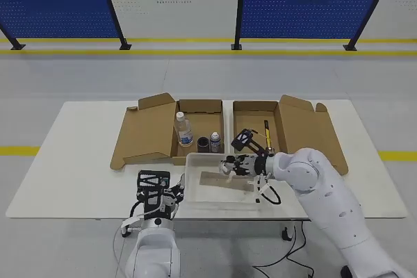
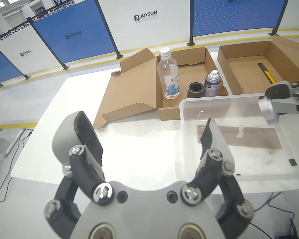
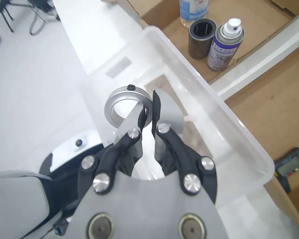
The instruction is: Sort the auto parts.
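Right claw [image 3: 147, 111] clenched on rim of silver metal ring [image 3: 124, 93] over clear plastic bin [image 3: 201, 85]; shallow pinch, could slip. Left claw [image 2: 144, 120] released.

An industrial hall: blue partition panels [image 1: 55, 17], yellow floor lines [image 1: 194, 51].

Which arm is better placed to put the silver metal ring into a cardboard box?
Right. The right claw is shut on the silver metal ring, held above the clear plastic bin. The left claw is open and empty, by the bin.
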